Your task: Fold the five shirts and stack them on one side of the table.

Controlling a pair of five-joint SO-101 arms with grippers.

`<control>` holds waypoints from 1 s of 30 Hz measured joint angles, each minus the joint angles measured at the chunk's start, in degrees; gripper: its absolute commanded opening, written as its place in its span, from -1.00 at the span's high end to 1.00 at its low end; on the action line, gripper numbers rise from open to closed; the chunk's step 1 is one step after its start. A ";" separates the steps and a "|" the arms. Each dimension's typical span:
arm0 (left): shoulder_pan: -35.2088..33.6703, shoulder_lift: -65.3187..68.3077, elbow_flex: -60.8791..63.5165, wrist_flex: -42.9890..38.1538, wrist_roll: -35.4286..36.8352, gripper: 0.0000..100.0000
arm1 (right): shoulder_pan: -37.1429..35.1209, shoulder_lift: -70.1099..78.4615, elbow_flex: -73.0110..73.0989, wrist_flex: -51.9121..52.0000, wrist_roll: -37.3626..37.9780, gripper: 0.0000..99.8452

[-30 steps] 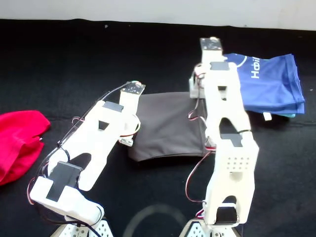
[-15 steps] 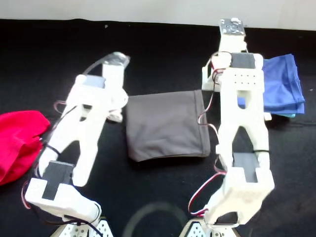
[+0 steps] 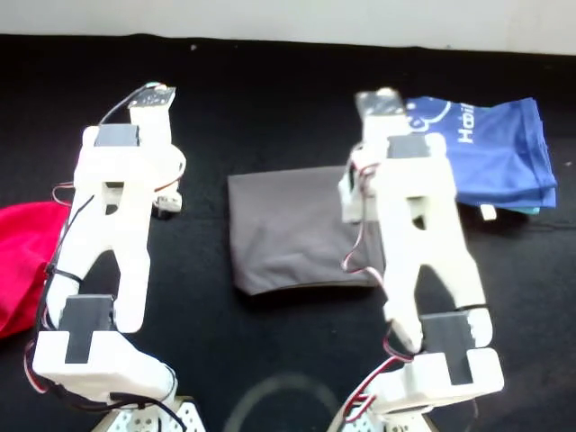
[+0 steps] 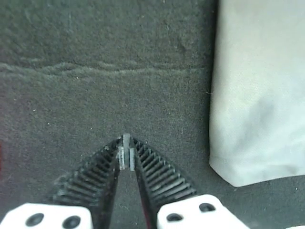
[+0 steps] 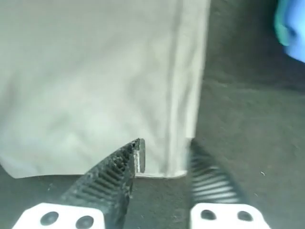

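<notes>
Where the black tabletop [image 3: 270,108] is spread beneath both arms, the grey shirt [image 3: 288,234] is laid folded flat at its middle and is taken as the landmark. The right arm [image 3: 418,216] is stretched over the grey shirt's edge on the side nearest the blue shirt [image 3: 499,153]. The left arm [image 3: 112,225] is placed over bare tabletop off the opposite edge, apart from the grey shirt. The blue shirt is seen folded near the grey shirt; whether the two touch cannot be told, since the right arm covers the gap. The red shirt [image 3: 22,261] is bunched, unfolded, well apart from the grey shirt on the left arm's side. The right jaws are parted, and the grey shirt's hemmed edge, close to a corner, is seen between them in the right wrist view; whether the fabric is touched cannot be told. The left jaws are closed tip to tip above bare tabletop, near another corner of the grey shirt.
</notes>
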 measured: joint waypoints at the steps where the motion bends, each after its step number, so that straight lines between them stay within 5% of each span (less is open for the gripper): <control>1: 0.00 0.00 0.18 0.00 0.00 0.98 | -0.62 0.00 1.85 -1.85 0.00 0.46; 9: 0.00 0.00 1.41 0.18 0.00 0.98 | -1.23 0.18 9.85 -17.85 0.00 0.42; 21: -2.73 0.00 1.58 -0.26 0.00 0.98 | -1.76 21.36 0.70 -19.87 -2.29 0.43; 23: -3.78 0.00 1.58 -0.26 0.00 0.98 | -2.11 24.62 -1.76 -19.87 -2.46 0.55; 26: -5.27 0.00 1.58 -0.26 0.00 0.98 | -2.29 28.40 -4.84 -19.16 -2.46 1.00; 30: -6.24 0.00 1.58 -0.26 0.09 0.98 | -2.02 30.59 -10.73 -14.07 -2.46 0.99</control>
